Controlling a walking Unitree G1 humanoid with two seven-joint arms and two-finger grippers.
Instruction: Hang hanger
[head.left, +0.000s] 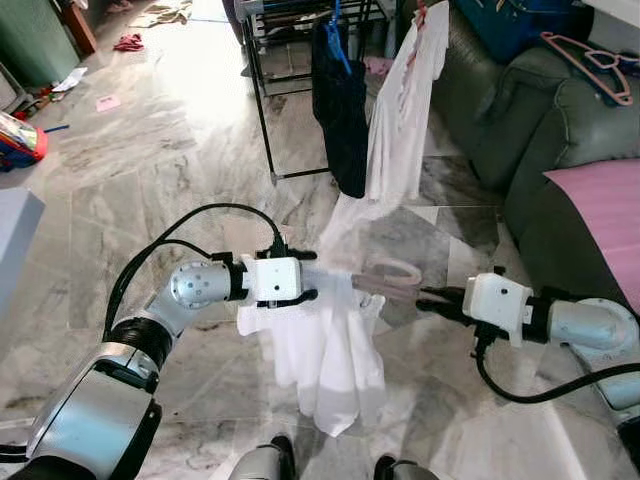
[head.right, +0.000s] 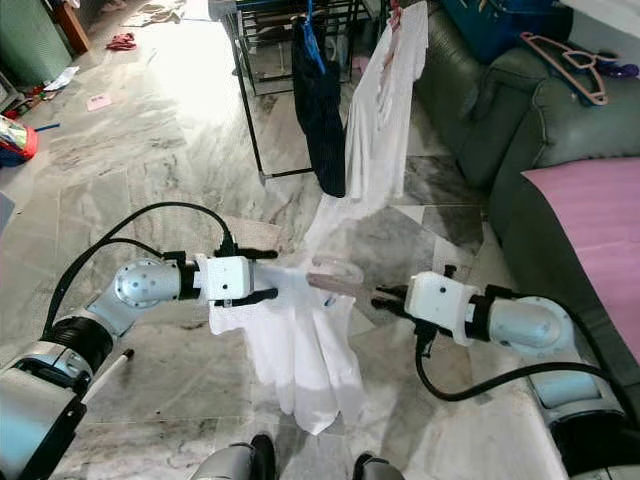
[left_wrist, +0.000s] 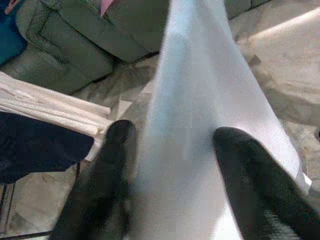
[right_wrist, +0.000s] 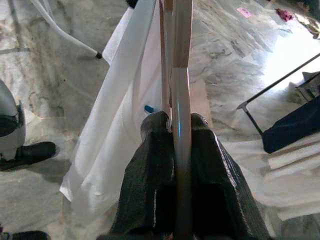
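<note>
A white garment (head.left: 325, 350) hangs on a pale pink hanger (head.left: 388, 286) in front of me, level between both arms above the marble floor. My left gripper (head.left: 310, 278) is open around the garment's shoulder; the left wrist view has white cloth (left_wrist: 200, 125) between its two black fingers (left_wrist: 110, 175). My right gripper (head.left: 425, 297) is shut on the hanger's other end, and its fingers (right_wrist: 150, 165) pinch the hanger's rod (right_wrist: 181, 100). Ahead stands a black clothes rack (head.left: 262, 110) carrying a dark garment (head.left: 340, 100) on a blue hanger and a long white garment (head.left: 405, 110).
A dark green sofa (head.left: 530, 130) runs along the right, with a pink hanger (head.left: 590, 60) on its back and a pink cloth (head.left: 600, 210) on its seat. Clothes and a toy (head.left: 18, 140) lie on the floor at the far left. My feet (head.left: 275, 462) are below.
</note>
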